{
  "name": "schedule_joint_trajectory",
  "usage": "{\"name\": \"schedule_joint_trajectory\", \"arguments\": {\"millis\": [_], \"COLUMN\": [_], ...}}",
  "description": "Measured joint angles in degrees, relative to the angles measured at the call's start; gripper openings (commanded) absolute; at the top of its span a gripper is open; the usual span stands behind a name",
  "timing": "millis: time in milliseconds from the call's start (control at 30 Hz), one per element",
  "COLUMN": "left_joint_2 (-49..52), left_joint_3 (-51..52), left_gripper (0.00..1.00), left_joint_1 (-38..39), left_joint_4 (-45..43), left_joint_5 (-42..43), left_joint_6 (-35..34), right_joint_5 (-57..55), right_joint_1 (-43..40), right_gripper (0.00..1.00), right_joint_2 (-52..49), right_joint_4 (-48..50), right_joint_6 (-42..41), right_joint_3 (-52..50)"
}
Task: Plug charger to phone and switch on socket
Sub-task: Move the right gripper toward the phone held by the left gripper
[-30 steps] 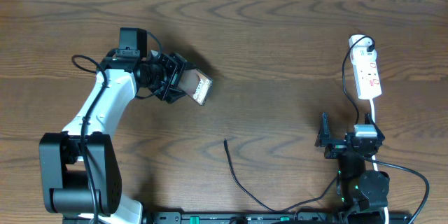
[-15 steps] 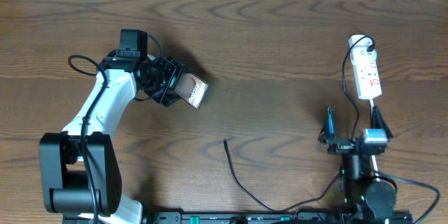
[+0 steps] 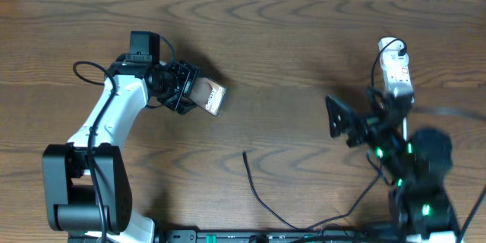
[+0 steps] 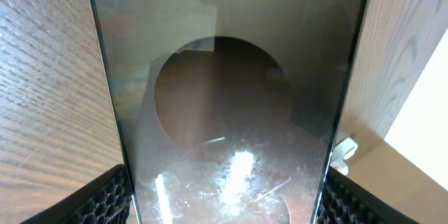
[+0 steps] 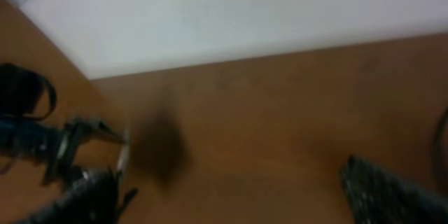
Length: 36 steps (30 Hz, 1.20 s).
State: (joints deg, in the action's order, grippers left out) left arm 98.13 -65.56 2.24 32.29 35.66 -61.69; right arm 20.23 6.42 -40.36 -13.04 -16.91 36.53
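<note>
My left gripper [image 3: 184,91] is shut on the phone [image 3: 207,97] and holds it at the table's left middle, its dark face up. In the left wrist view the glossy phone [image 4: 231,98] fills the space between my two fingers [image 4: 224,206]. The charger [image 3: 254,186] is a thin black cable lying on the table, with its free tip [image 3: 244,153] near the front middle. The white socket [image 3: 395,67] lies at the far right, its near end hidden behind my right arm. My right gripper [image 3: 339,120] is raised, blurred, open and empty, left of the socket.
The socket's thin black cord [image 3: 389,44] loops at its far end. The right wrist view is blurred; it shows brown table [image 5: 280,112], a pale wall [image 5: 231,14] and my left arm [image 5: 63,147] in the distance. The cable runs to the front edge [image 3: 304,228].
My right arm has lifted from the front right and swung up and left, now covering the socket's near end. The left gripper tilted the phone slightly, then held still.
</note>
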Motion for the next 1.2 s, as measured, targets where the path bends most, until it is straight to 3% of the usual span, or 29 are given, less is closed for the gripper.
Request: {"name": "schedule_joint_trajectory", "arguments": {"millis": [267, 367, 533, 767, 1200], "left_joint_2": [-0.04, -0.09, -0.09, -0.09, -0.09], "left_joint_3": [0.00, 0.00, 0.00, 0.00, 0.00], "left_gripper": [0.08, 0.07, 0.08, 0.08, 0.07], "left_joint_1": [0.02, 0.11, 1.07, 4.33, 6.23], "left_joint_4": [0.00, 0.07, 0.66, 0.70, 0.81], "left_joint_5": [-1.53, -2.16, -3.50, -5.62, -6.49], "left_joint_6": [-6.75, -10.03, -16.15, -21.24, -22.53], "right_joint_5": [13.97, 16.17, 18.27, 22.14, 23.34], "right_joint_1": [1.88, 3.82, 7.63, 12.37, 18.47], "right_gripper": [0.99, 0.99, 0.99, 0.99, 0.99], "right_joint_2": [-34.56, -43.06, -56.13, -64.22, -64.63], "right_joint_4": [-1.29, 4.11, 15.39, 22.93, 23.47], "right_joint_6": [-1.20, -5.29, -19.06, -24.65, -23.30], "right_joint_3": [17.35, 18.16, 18.29, 18.43, 18.43]}}
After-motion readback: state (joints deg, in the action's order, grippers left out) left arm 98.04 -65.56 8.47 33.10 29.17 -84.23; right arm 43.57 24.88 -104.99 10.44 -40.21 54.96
